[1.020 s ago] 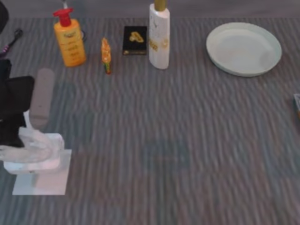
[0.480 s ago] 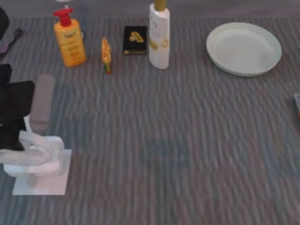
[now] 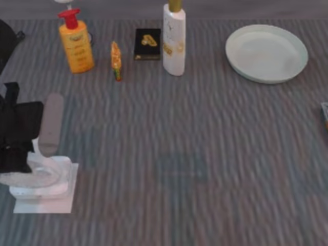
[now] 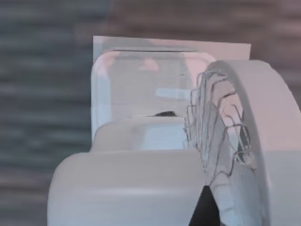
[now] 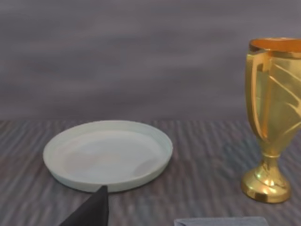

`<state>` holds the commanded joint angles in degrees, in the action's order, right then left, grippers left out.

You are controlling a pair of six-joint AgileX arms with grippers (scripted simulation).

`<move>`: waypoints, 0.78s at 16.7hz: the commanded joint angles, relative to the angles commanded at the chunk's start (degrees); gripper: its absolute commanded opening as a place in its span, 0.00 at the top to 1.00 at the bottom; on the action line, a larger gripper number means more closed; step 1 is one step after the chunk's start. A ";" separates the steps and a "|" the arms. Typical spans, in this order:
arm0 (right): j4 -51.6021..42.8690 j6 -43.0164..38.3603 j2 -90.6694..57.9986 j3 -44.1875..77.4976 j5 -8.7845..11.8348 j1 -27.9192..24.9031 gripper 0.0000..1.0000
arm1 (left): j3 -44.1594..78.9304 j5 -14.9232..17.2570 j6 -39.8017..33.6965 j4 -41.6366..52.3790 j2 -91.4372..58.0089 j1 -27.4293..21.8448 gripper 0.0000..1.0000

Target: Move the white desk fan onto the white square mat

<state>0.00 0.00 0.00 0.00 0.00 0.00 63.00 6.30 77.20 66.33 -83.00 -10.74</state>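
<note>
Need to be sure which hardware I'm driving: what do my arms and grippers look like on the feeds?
Little shows. In the top view the left arm is a blocky, matte black body at the table's left edge, with no markings or cables visible. In the left wrist view only a dark wedge of a finger appears. The right wrist view shows one black, pointed finger; that arm is otherwise unseen.

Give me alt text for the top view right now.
At the table's left edge, the left claw holds the white desk fan over the white square mat. Along the far edge: orange pump bottle, tall white bottle, round white plate.
</note>
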 joint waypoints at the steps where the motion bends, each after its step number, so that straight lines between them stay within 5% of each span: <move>1: 0.00 0.00 0.00 0.00 0.00 0.00 0.00 | 0.00 0.00 0.00 0.00 0.00 0.00 1.00; 13: 0.00 0.00 0.00 0.00 0.00 0.00 0.00 | 0.00 0.00 0.00 0.00 0.00 0.00 0.10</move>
<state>0.00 0.00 0.00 0.00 0.00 0.00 63.00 6.30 77.20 66.33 -83.00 -10.74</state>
